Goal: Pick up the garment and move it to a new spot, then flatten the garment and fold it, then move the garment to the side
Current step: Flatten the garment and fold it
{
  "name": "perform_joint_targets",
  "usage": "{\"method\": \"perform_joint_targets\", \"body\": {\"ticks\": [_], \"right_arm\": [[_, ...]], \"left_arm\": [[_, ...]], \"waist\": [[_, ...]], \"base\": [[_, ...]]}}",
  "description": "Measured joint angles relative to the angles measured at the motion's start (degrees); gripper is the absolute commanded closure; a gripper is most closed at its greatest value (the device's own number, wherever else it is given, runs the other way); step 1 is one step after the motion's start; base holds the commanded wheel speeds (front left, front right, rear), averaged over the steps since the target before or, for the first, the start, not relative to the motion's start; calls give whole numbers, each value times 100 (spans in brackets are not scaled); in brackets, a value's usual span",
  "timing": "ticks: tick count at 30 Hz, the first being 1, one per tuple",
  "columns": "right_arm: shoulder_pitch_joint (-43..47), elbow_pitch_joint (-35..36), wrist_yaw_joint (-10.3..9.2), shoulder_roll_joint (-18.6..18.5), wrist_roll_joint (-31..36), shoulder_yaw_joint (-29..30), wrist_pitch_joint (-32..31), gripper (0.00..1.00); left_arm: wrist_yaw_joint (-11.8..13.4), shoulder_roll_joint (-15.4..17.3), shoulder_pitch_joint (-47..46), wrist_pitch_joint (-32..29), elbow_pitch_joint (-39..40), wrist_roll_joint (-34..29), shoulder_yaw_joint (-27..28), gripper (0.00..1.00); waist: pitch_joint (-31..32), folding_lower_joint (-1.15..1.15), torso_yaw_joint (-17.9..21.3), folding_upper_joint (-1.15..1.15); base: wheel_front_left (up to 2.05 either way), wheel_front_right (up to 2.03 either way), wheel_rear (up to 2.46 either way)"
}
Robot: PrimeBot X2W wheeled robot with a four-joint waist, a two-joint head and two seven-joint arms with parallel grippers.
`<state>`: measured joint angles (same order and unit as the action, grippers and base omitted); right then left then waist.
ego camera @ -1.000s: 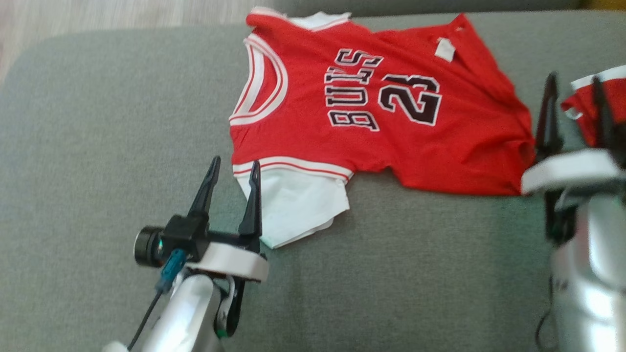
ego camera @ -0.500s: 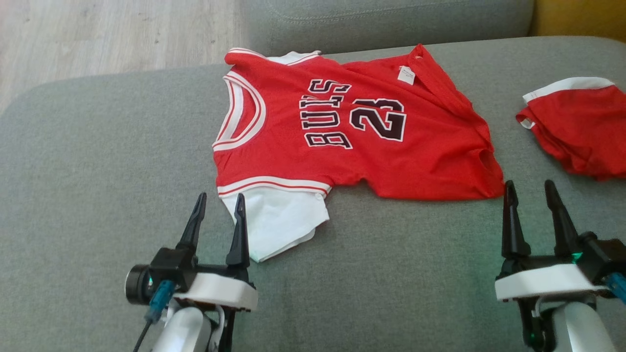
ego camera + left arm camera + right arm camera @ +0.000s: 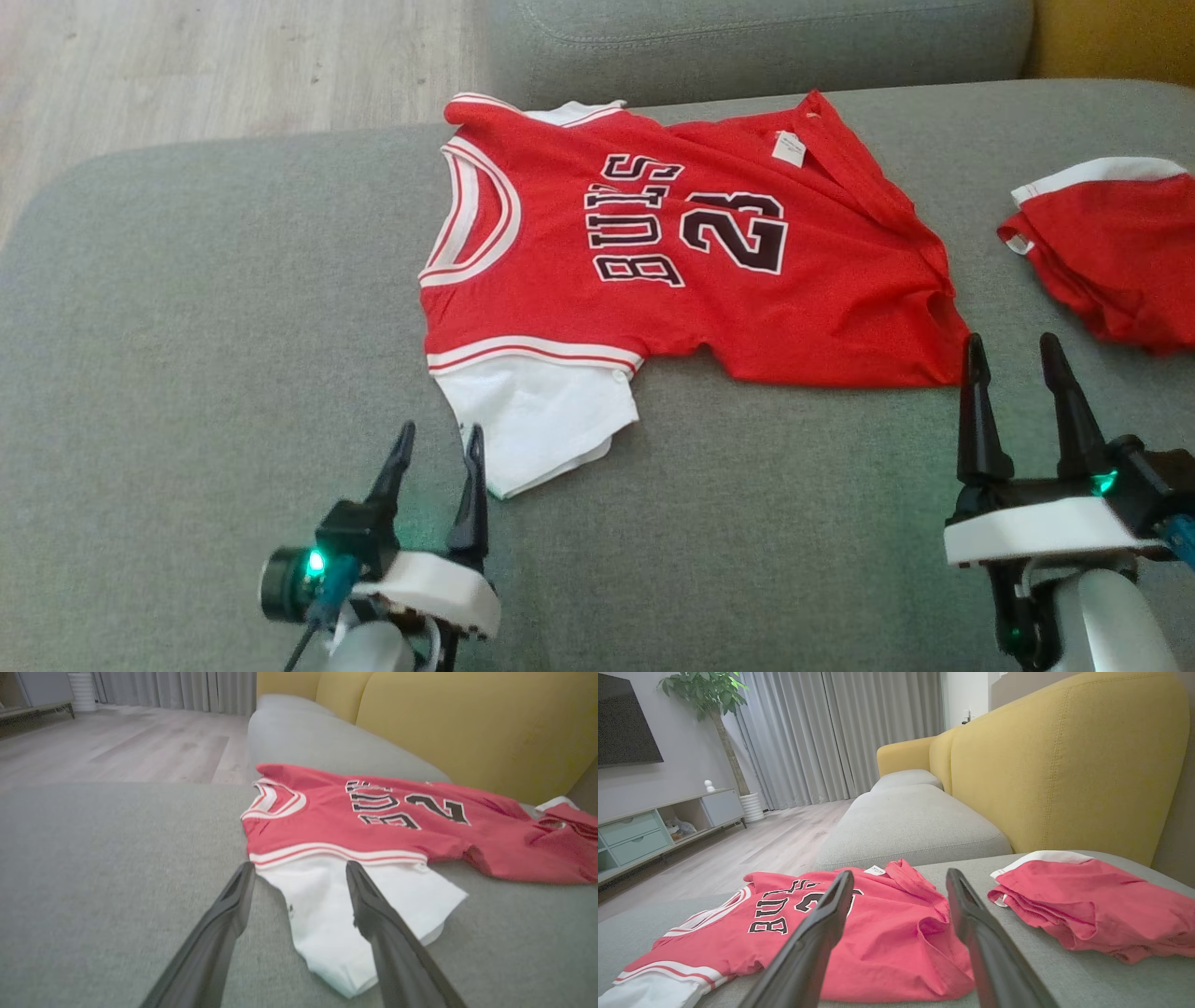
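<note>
Change just now: left gripper point(image 3: 441, 427) has drawn back from white sleeve point(image 3: 537, 411), jaws spread, empty; sleeve edge just beside its right fingertip. 
right gripper point(image 3: 1010, 341) also agape, holding nothing; jersey point(image 3: 653, 280) hem corner just ahead of its tips. 
jersey lies spread on cushion point(image 3: 187, 327), unfolded; folding probably next. 
second red garment point(image 3: 1111, 252) cut off at frame edge. 
far sleeve mostly tucked under jersey.

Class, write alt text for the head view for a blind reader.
A red jersey lies spread on a grey sofa cushion. The left gripper and right gripper, both open, point toward its near edge; a second red garment lies at right.
</note>
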<state>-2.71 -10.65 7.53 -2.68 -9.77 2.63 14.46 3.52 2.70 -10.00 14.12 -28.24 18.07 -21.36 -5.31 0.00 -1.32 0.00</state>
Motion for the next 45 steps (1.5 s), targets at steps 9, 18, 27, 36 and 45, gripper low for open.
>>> {"method": "perform_joint_targets", "body": {"ticks": [9,18,27,36,45], "right_arm": [[-1,-43,0,1,-43,-25,0,0],[-13,-65,0,2,-83,-112,0,0],[-24,-129,0,2,-101,-132,0,0],[-104,-892,0,4,141,225,-19,0],[-955,-2125,0,5,211,617,-514,0]], "left_arm": [[-109,2,-47,-413,-491,274,-422,0],[120,1,-463,-693,-915,375,-431,0],[-68,9,-688,-1066,-1081,477,-514,80],[-100,3,-641,-345,-711,582,-467,100],[-136,8,-660,15,510,369,-224,100]], "waist": [[-50,0,-26,0],[-229,1,149,0],[-300,0,271,0],[-186,0,189,0],[-297,0,-1,0]], "base": [[0,0,0],[0,0,0],[0,0,0],[0,0,0],[0,0,0]]}}
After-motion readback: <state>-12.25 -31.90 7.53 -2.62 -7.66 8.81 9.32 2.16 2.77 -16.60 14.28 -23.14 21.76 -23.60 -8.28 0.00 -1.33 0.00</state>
